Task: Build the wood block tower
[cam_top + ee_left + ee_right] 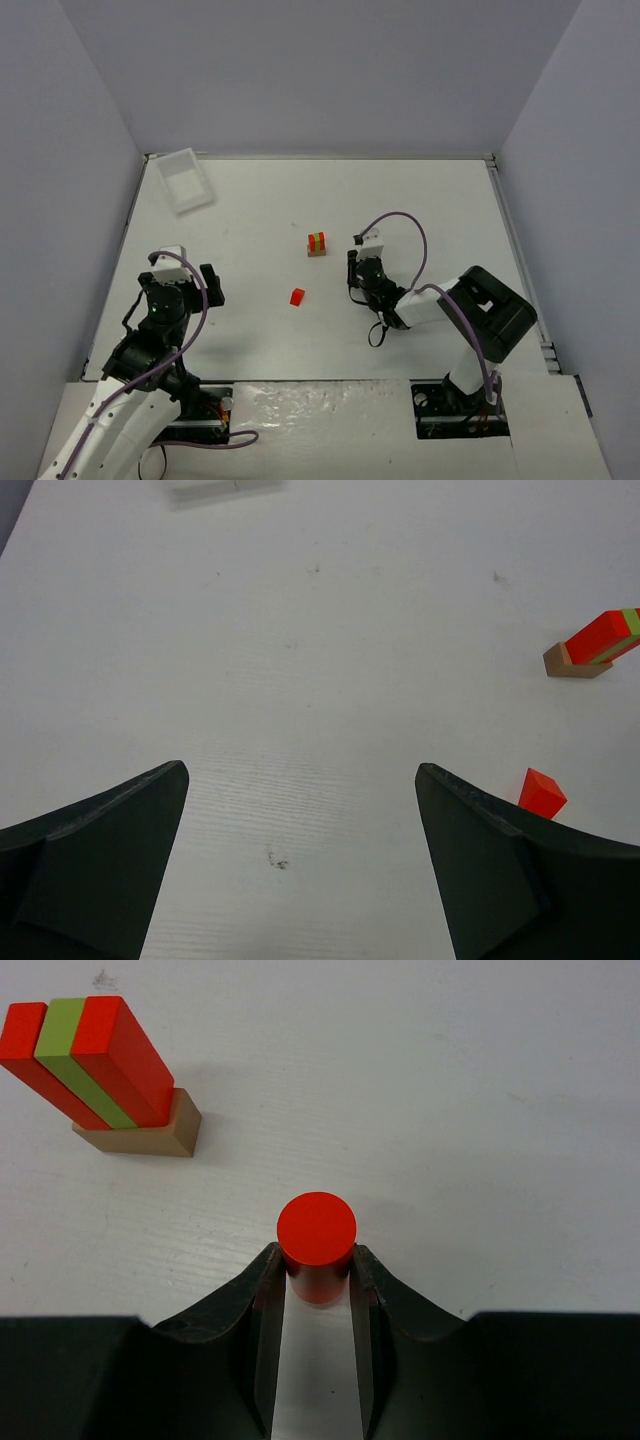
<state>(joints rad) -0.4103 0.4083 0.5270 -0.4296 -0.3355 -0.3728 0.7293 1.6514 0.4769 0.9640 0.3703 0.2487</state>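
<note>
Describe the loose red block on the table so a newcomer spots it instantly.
On the white table, find the striped block tower near the middle. Slightly nearer the arms and to its left lies a small red block, alone. Unlike the red cylinder pinched in the right fingers, it is angular and untouched.

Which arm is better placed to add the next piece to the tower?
Right. The right gripper is closed on a red cylinder, with the wood block tower just ahead. The left gripper is open, empty and farther from it.
</note>
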